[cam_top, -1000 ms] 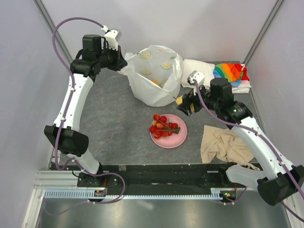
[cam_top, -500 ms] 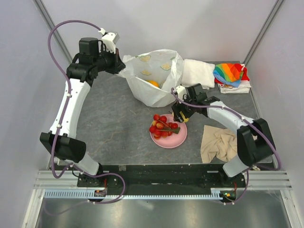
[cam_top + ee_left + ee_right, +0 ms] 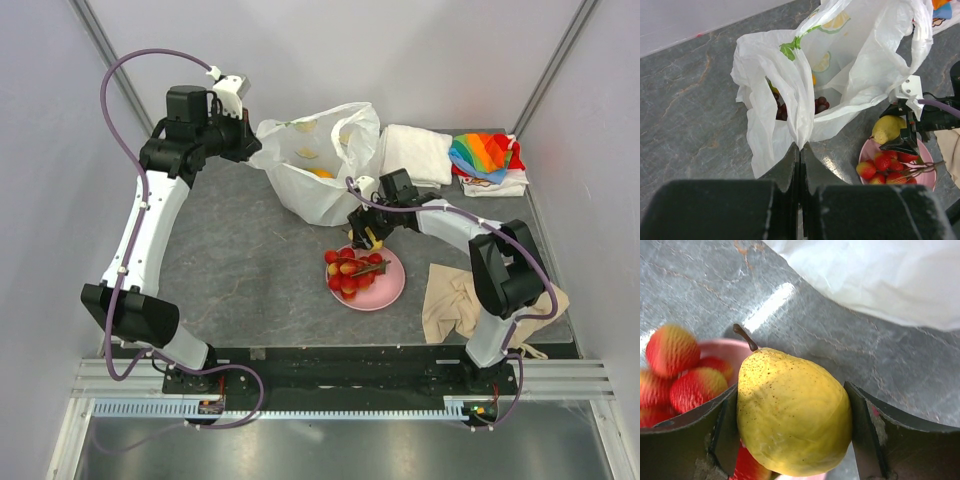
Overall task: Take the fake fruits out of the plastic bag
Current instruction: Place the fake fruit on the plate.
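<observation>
The translucent white plastic bag (image 3: 318,180) (image 3: 860,75) stands at the back centre. My left gripper (image 3: 254,148) (image 3: 801,148) is shut on its left rim, holding the mouth up. Inside I see an orange fruit (image 3: 321,173) and dark purple grapes (image 3: 821,104). My right gripper (image 3: 368,236) (image 3: 791,390) is shut on a yellow fruit (image 3: 795,415) (image 3: 888,129) with a brown stem. It hangs over the far edge of the pink plate (image 3: 388,291) (image 3: 722,347). A red fruit cluster (image 3: 350,272) (image 3: 885,167) (image 3: 690,385) lies on the plate.
A folded white cloth (image 3: 415,152) and a rainbow cloth (image 3: 485,155) lie at the back right. A crumpled beige cloth (image 3: 470,305) is at the right front, beside the plate. Side walls close in the table.
My right gripper has carried the yellow fruit from beside the bag down and left to the plate's far edge. The left gripper has kept its hold on the bag rim.
</observation>
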Tool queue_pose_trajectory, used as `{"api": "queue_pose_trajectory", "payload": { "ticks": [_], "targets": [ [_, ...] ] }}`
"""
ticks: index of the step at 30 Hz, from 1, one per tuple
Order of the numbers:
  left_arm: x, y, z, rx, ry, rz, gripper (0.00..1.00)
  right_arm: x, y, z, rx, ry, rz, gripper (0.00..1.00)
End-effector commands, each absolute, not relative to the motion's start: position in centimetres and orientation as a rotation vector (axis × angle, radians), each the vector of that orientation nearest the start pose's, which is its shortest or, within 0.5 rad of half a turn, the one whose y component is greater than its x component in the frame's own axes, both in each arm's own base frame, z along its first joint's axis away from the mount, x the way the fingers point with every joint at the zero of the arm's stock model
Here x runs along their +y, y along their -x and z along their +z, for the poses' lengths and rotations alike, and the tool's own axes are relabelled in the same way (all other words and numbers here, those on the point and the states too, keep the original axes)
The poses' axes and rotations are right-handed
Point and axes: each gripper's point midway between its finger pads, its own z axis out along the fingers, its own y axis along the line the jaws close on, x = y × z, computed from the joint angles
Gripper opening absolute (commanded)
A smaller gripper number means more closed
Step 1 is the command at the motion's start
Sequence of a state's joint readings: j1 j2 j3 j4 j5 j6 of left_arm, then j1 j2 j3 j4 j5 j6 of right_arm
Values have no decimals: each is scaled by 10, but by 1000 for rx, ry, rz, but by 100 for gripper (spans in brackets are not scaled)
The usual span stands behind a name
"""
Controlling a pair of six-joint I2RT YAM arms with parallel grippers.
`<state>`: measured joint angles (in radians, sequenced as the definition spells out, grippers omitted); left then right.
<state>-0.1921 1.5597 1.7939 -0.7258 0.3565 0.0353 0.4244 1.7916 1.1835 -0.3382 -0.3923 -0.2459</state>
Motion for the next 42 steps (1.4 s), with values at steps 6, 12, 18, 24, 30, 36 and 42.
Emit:
{"api": "queue_pose_trajectory", "payload": {
  "ticks": [6,12,18,24,30,36,42],
  "targets": [
    [-140,-415,353,1976,-471,-444,2,236,-361,69,2299,987,631,5],
    [-141,-419,352,1976,-475,-448,2,233,-353,79,2292,992,632,5],
    [-142,-421,352,1974,-478,-452,2,229,-341,76,2327,1005,651,6],
    [-143,-422,350,1978,-479,-456,2,231,-335,78,2326,1014,662,6],
    [-144,-424,350,1976,-479,-462,2,244,-319,73,2349,1040,702,10],
    [-144,-425,348,1980,-481,-460,2,242,-316,64,2404,996,683,30],
    [-147,-428,346,1983,-483,-476,2,243,-327,72,2383,980,656,40]
  ]
}}
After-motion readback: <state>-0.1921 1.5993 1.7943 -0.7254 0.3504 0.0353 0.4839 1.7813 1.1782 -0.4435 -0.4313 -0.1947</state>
